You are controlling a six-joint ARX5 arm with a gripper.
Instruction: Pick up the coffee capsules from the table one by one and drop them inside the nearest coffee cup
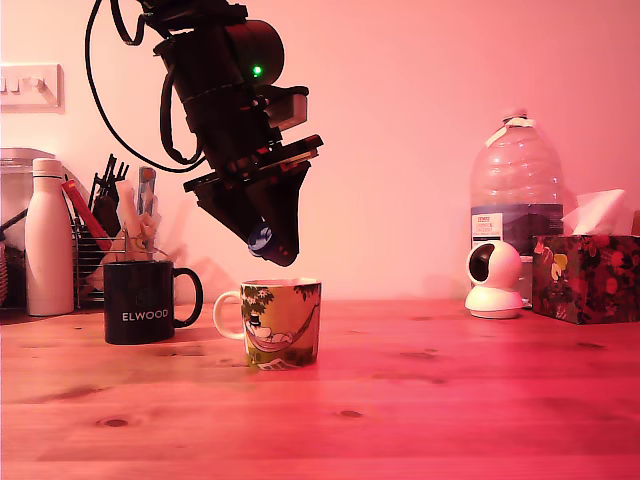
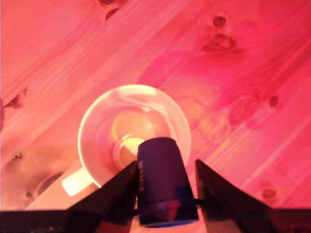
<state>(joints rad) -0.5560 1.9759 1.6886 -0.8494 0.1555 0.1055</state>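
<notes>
My gripper [image 1: 268,243] hangs just above the pale coffee cup [image 1: 281,322], which bears a green-yellow leaf and hammock picture and stands on the wooden table [image 1: 420,400]. The gripper is shut on a small dark blue coffee capsule [image 1: 260,238]. In the wrist view the capsule [image 2: 164,180] sits clamped between the two dark fingers [image 2: 114,191], directly over the cup's open mouth [image 2: 133,138]. The cup's inside looks pale and bare, and its white handle [image 2: 77,182] shows beside one finger.
A black "ELWOOD" mug [image 1: 147,301] stands at the exterior view's left of the cup. Behind it are a white bottle [image 1: 48,238] and a utensil rack [image 1: 110,225]. At the right stand a water bottle [image 1: 516,195], a small white camera [image 1: 494,280] and a tissue box [image 1: 588,275].
</notes>
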